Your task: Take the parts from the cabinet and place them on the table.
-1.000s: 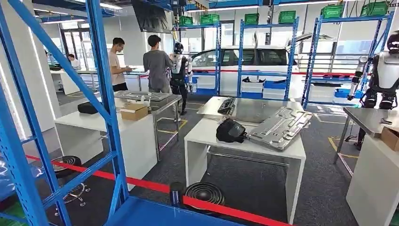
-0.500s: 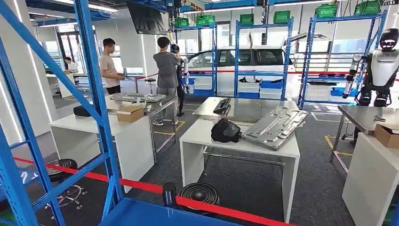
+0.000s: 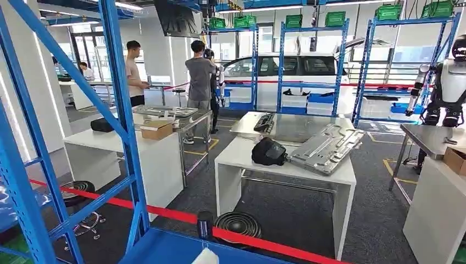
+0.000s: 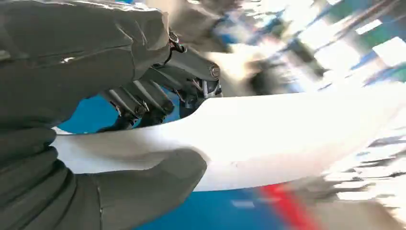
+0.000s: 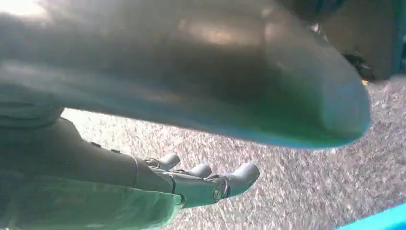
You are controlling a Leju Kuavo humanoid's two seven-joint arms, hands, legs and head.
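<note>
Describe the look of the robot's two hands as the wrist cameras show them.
The left hand has a grey ribbed cover, a thick grey thumb and darker fingers with bare metal links and pins. The right hand has pale silver-grey fingers with rounded tips and a small round pin.

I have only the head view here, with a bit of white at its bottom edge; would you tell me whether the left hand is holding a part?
Observer: Yes. The left wrist view shows the left hand gripping a white curved part, thumb on one face and fingers on the other.
Operator: Thank you. Is the right hand carrying anything?
Observer: No. In the right wrist view the right hand holds nothing, and its fingers are stretched out straight.
Operator: And what lies beyond that hand?
Observer: Grey speckled floor.
</note>
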